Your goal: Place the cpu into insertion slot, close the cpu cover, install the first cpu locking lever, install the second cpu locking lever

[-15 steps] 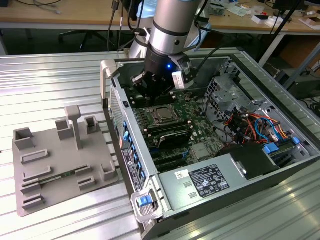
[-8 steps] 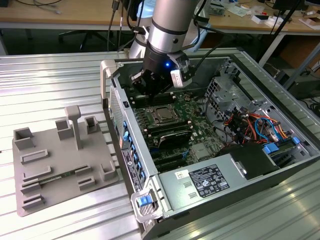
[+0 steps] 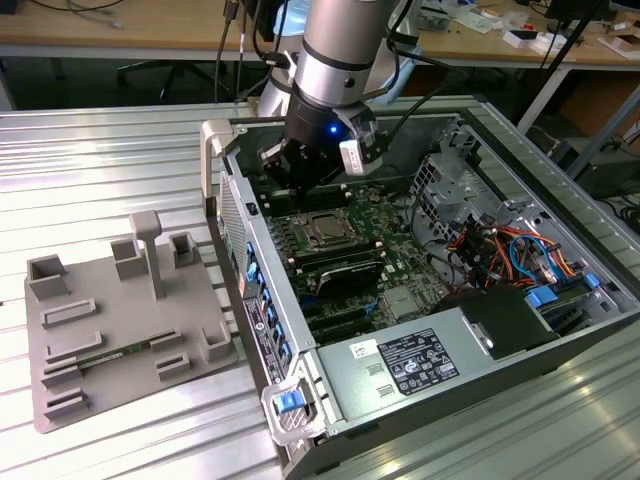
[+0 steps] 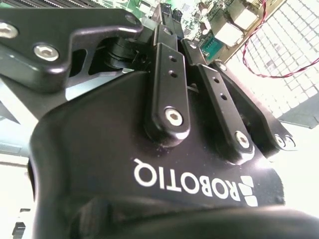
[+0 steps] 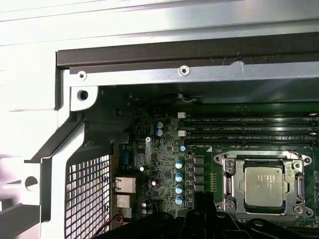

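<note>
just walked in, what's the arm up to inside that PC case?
The gripper hangs inside the open computer case, above the motherboard and off to one side of the insertion slot. The cpu already sits in the slot, and the cpu cover lies flat around it, looking closed. The gripper appears to carry nothing. Whether the locking levers are latched is not clear from these views.
</note>
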Robot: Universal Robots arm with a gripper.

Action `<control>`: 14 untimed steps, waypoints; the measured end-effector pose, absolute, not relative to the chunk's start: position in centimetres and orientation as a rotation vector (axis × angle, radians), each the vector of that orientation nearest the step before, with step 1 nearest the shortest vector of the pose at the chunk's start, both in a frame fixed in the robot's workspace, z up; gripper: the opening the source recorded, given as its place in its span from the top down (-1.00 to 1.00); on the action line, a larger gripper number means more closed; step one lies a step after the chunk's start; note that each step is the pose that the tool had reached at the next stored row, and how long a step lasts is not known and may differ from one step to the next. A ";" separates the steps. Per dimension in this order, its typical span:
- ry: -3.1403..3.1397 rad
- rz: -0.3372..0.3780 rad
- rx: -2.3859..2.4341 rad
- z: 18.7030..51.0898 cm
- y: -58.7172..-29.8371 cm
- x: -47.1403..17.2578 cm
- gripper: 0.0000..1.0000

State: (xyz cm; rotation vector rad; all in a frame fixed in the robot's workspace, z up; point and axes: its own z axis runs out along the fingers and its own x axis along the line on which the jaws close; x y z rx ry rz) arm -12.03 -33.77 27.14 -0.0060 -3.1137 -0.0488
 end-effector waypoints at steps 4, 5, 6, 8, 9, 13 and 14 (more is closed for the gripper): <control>-3.114 -0.056 -0.006 27.1 -33.5 -12.1 0.79; -3.114 -0.057 -0.006 27.1 -33.4 -12.1 0.79; -3.113 -0.058 -0.006 27.1 -33.2 -12.1 0.79; -3.113 -0.062 0.000 27.0 -32.9 -12.1 0.79; -3.113 -0.063 0.003 26.9 -32.7 -12.1 0.79; -3.113 -0.067 0.016 26.8 -32.0 -12.1 0.79; -3.113 -0.068 0.023 26.7 -31.6 -12.1 0.79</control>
